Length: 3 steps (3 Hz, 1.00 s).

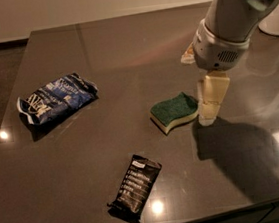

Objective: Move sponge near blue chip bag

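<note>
The sponge, dark green on top with pale yellow foam below, lies flat near the middle of the dark table. The blue chip bag, wrinkly foil with white lettering, lies at the left of the table, well apart from the sponge. My gripper hangs from the arm at the upper right, its pale fingers pointing down just to the right of the sponge, tips still well above the table.
A black snack bar wrapper lies near the front edge, below and left of the sponge. The table is dark and glossy, with its front edge at the bottom and its left edge beside the chip bag. A white object stands at the far right.
</note>
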{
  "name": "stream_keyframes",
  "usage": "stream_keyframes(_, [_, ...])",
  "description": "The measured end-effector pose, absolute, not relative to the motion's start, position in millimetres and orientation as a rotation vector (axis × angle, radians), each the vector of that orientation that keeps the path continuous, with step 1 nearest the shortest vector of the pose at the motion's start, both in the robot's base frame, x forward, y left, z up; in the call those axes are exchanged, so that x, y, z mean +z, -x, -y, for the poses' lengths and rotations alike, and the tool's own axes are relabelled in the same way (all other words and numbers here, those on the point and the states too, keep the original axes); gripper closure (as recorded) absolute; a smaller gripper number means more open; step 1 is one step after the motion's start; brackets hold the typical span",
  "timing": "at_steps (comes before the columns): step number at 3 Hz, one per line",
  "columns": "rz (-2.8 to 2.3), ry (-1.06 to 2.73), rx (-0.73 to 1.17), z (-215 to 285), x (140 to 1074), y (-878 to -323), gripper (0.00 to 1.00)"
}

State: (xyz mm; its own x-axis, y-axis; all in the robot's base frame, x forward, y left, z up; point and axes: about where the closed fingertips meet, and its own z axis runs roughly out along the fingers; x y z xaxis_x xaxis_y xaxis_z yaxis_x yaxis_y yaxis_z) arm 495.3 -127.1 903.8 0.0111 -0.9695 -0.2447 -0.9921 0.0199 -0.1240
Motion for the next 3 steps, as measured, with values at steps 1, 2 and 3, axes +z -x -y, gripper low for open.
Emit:
stream_keyframes(1, [-2.009,2.078,0.150,115,883,-500,0.00])
stream_keyframes(2, [-1.988,2.113,0.188,109,867,-501,0.00])
stream_keyframes(3, [-1.982,2.131,0.211,106,854,-501,0.00])
